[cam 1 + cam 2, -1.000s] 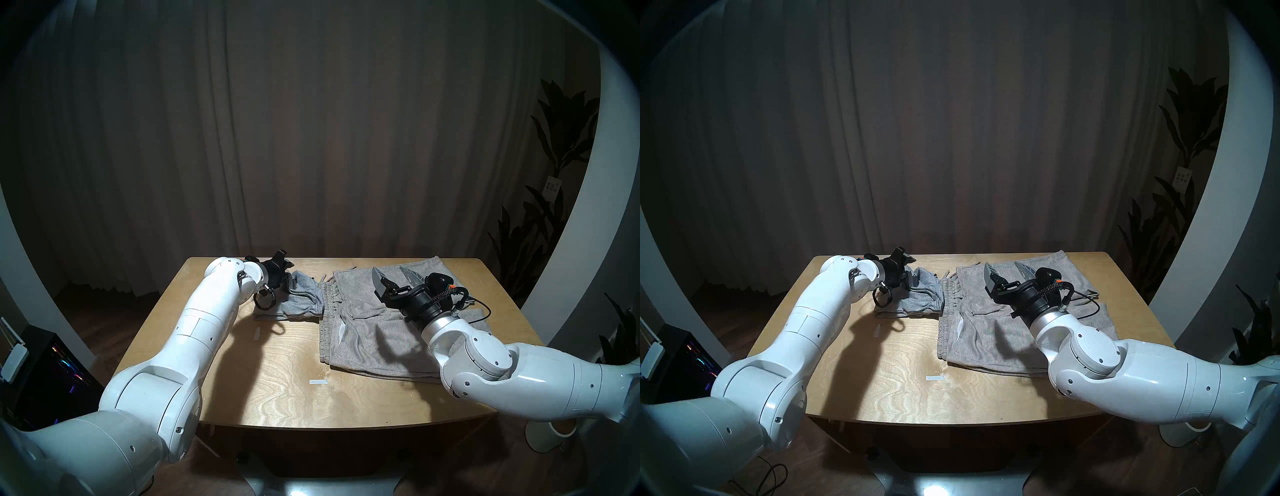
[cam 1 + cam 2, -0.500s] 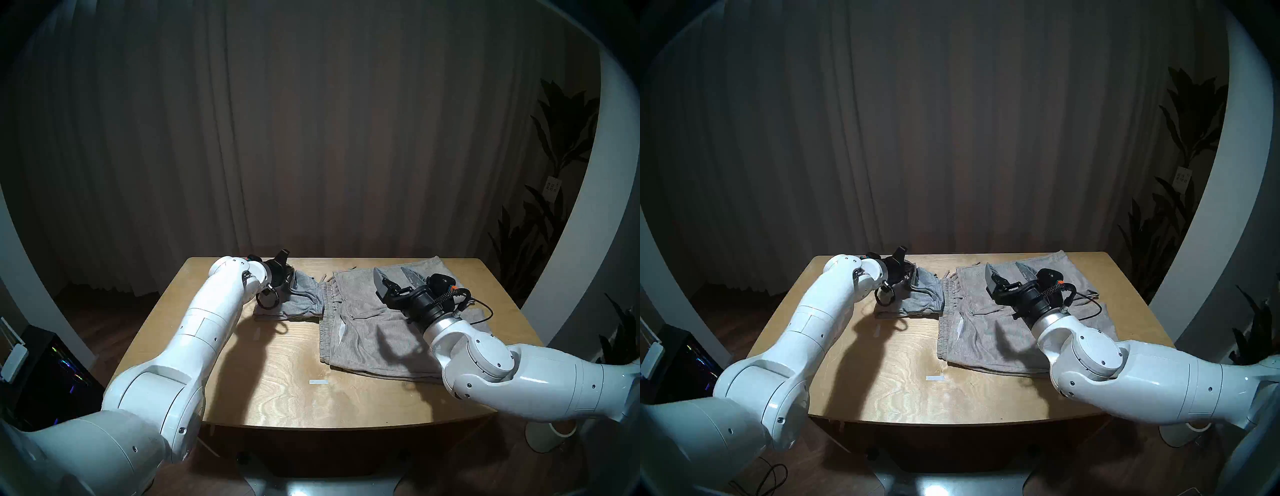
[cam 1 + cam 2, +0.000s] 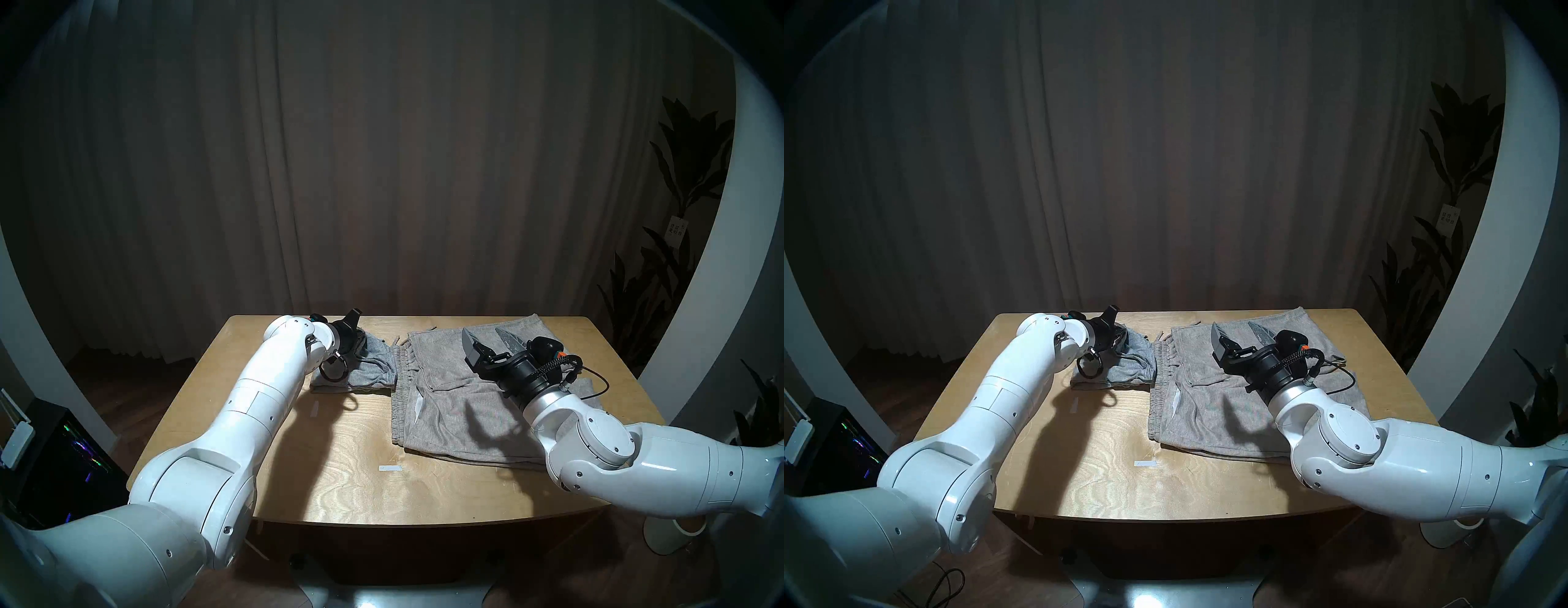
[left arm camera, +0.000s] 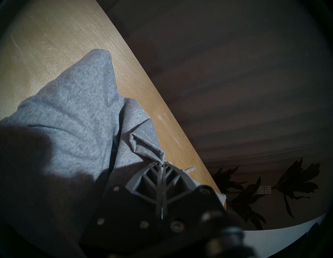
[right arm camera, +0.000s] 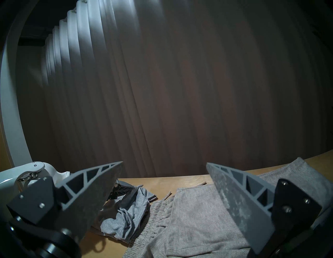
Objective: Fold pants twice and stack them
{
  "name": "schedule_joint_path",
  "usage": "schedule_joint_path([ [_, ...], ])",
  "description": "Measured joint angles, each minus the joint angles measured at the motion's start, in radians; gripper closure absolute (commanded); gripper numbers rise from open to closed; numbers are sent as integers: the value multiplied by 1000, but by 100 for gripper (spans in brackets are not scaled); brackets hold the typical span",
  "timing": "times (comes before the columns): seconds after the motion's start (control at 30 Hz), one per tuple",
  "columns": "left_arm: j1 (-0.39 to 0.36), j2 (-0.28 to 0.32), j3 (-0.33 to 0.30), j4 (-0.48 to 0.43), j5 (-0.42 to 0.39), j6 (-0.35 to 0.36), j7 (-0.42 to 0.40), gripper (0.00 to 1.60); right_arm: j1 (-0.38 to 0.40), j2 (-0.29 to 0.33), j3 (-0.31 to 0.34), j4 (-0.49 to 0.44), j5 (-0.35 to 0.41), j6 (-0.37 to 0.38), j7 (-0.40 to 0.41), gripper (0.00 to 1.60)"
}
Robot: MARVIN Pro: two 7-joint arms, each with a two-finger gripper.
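The smaller light grey pants (image 3: 373, 367) lie bunched and partly folded at the table's far left-centre. My left gripper (image 3: 359, 337) is at their far left edge, shut on a fold of the fabric; the left wrist view shows the closed fingertips (image 4: 161, 164) pinching a corner of the grey pants (image 4: 72, 100). The larger beige-grey pants (image 3: 449, 407) lie spread flat on the right, gathered waistband toward the centre. My right gripper (image 3: 480, 329) hovers open and empty above them, also seen in the right wrist view (image 5: 164, 163).
The wooden table (image 3: 339, 467) has two white tape marks, one near the front (image 3: 390, 468) and one left of centre (image 3: 315, 409). The far edge is close behind both pants. A curtain hangs behind, a plant (image 3: 679, 212) at right, a computer case (image 3: 63, 458) at left.
My left gripper has shifted slightly right and closed on the grey fabric, its wrist turning. My right gripper has drifted slightly right and stays open.
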Motion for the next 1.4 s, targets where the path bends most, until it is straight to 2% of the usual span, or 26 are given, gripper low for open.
schedule_joint_path([
  [0.43,-53,-76,-25,90,-37,-57,76,160,-1,7,-6,0,8,-6,1,0],
  [0.9,-125,-188,-17,200,-38,-195,137,157,-1,19,-8,2,17,-13,2,0],
  [1.4,-205,-254,10,373,6,-341,114,160,0,34,-10,-3,21,-21,3,0],
])
